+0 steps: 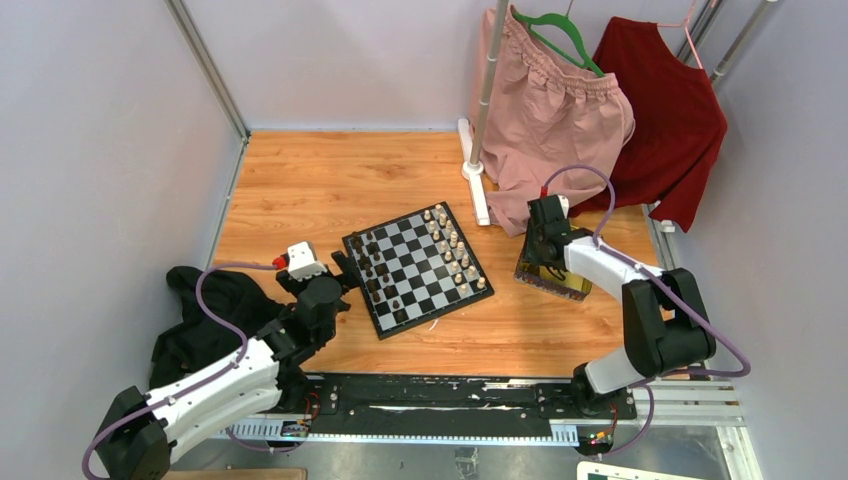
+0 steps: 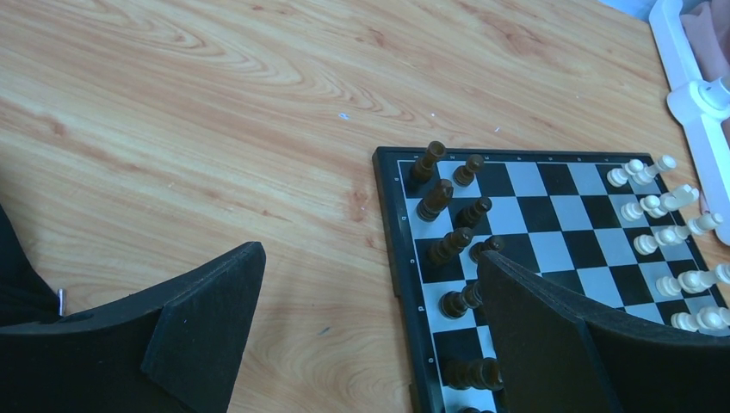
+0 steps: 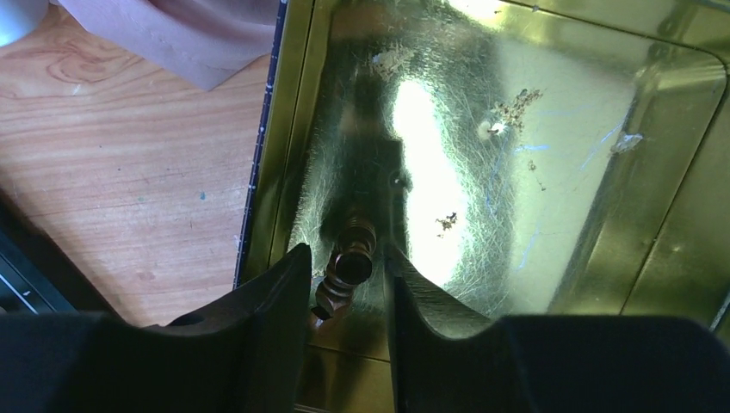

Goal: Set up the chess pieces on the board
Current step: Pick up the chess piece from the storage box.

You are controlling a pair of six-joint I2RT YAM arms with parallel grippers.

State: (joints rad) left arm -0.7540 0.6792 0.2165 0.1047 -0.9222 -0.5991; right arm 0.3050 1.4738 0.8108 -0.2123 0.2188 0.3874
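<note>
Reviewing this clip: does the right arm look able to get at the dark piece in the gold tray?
Probably yes: the right gripper is inside the gold tray, its fingers either side of the dark piece, nothing between them.

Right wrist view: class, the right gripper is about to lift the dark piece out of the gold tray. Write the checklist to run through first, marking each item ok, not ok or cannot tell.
1. The dark piece lies between the jaws of the right gripper: ok.
2. Jaws pressing the piece firmly: cannot tell.
3. Piece standing upright: not ok, it lies tilted in the gold tray.
4. Free square on the board among the dark rows: cannot tell.
5. The left gripper away from the board: not ok, it hangs open at the dark side.
</note>
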